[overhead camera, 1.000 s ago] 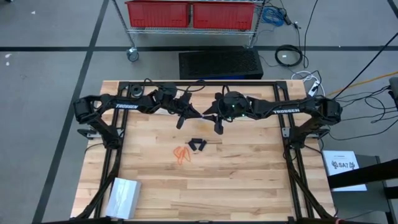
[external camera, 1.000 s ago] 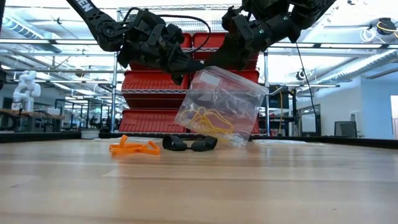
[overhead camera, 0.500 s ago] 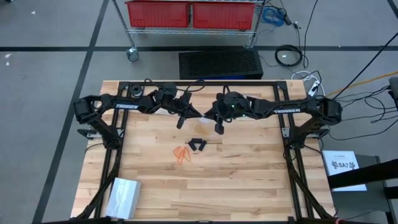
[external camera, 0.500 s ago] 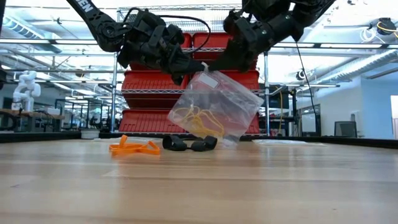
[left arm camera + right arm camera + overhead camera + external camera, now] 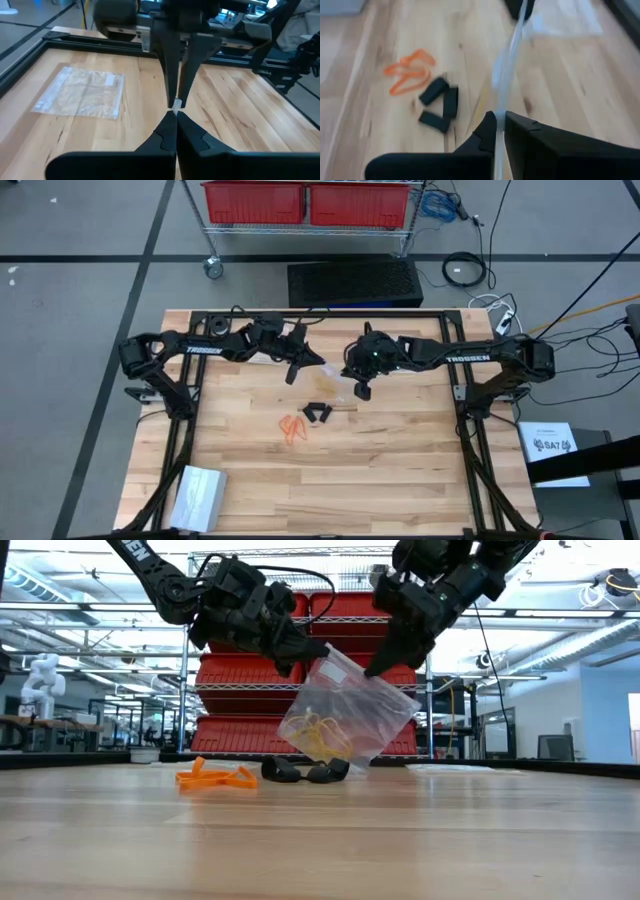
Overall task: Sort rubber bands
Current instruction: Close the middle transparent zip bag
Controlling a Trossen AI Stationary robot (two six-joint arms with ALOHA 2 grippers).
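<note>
Low view: yellowish rubber bands (image 5: 322, 736) bagged beneath both closed jaws.

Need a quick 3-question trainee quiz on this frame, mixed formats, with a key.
1. True or false: the clear plastic bag with pale yellowish rubber bands inside lies flat on the wooden table.
2. Which rubber bands lie loose on the table? A) orange only B) black only C) orange and black
3. Fill in: the left gripper and right gripper are both ____ on the bag.

Key:
1. False. It hangs in the air, pinched at its upper edge by both grippers.
2. C. The thin orange rubber bands and the small black rubber bands lie side by side below the bag.
3. shut
</note>
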